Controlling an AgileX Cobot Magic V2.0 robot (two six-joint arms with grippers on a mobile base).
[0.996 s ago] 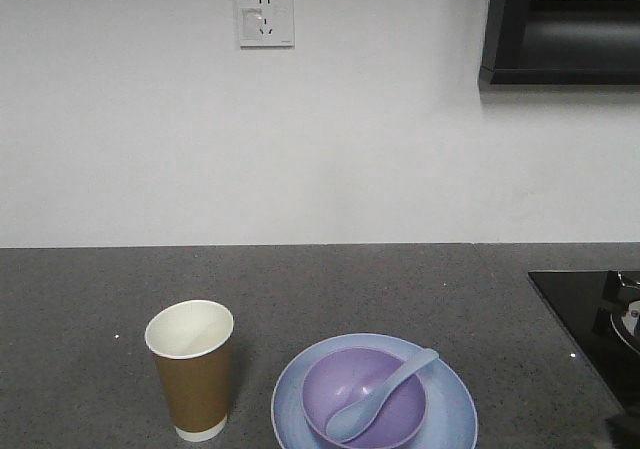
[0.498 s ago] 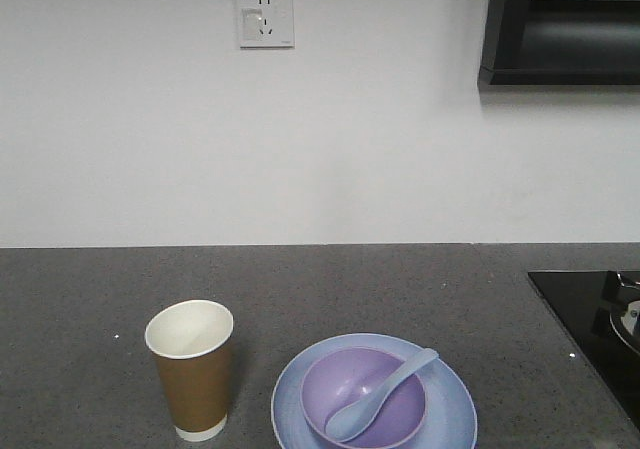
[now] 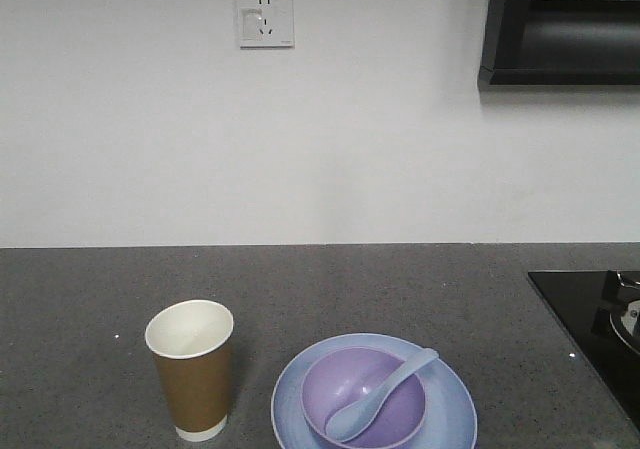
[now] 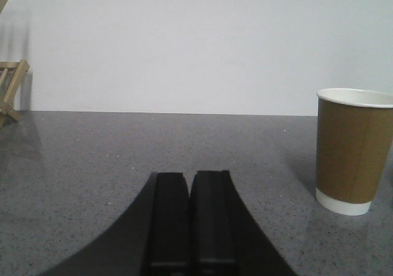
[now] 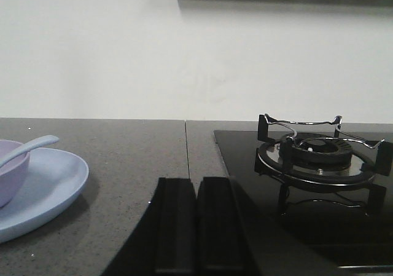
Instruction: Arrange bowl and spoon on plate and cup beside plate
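Where the grey speckled table (image 3: 400,289) meets the white wall, a socket plate (image 3: 265,16) sits high up and a dark cabinet (image 3: 560,29) hangs at the upper right. A black hob (image 5: 307,184) with a metal burner grate (image 5: 322,150) occupies the table's right end. Near the front edge lies the pale blue plate (image 3: 455,409), with the lavender bowl (image 3: 400,414) sitting on it. The brown paper cup (image 3: 193,379) stands upright just left of the plate, not touching it. The pale blue spoon (image 3: 375,394) rests in the bowl, its handle leaning over the right rim. The left end effector (image 4: 190,227) and the right end effector (image 5: 195,227) each have their fingers pressed together, holding nothing.
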